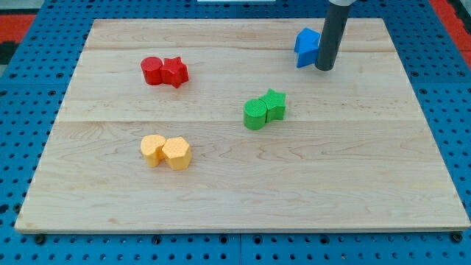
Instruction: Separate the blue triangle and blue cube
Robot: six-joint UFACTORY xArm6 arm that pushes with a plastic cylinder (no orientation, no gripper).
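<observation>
- Tip (324, 69) touches blue block (306, 47) from its right, far right of board; rod holds nothing.
- Second blue block in view too; you'd push sideways next.

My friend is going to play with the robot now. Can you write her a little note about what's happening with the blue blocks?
My tip is down on the wooden board near the view's top right, right against the blue blocks' right side.
The blue blocks show as one blue clump; the dark rod hides part of it, so I cannot tell the blue triangle from the blue cube.
Done: nothing clear yet, no gap shows between them.
Left: push the two blue blocks apart.
The red pair, green pair and yellow pair sit well away to the view's left and below.
</observation>
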